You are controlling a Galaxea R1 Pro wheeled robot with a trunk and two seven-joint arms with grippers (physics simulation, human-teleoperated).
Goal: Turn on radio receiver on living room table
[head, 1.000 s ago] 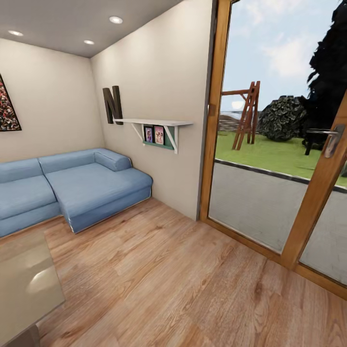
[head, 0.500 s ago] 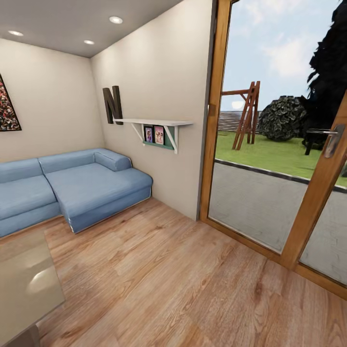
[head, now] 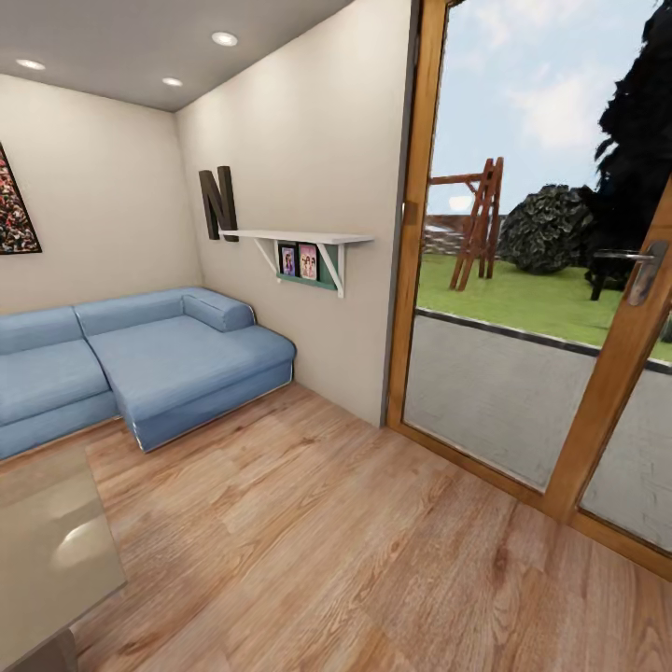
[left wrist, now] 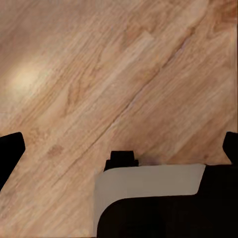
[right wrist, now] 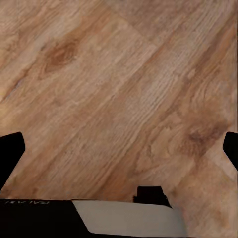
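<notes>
One corner of the desk (head: 47, 551) shows at the lower left of the head view, its glossy grey top bare where visible; the radio receiver cannot be seen on that part. Beyond the desk, a blue L-shaped sofa (head: 140, 364) sits against the beige walls of the living room. A white shelf (head: 299, 239) with two small photos hangs on the side wall, a dark letter N (head: 217, 203) just beside it. A wood-framed glass door (head: 523, 308) opens onto a lawn. Light wood plank floor (head: 327, 541) spreads between. Each wrist view looks down on floor planks: the left gripper (left wrist: 119, 148) and the right gripper (right wrist: 119, 148) both have fingertips far apart at the frame edges, holding nothing.
</notes>
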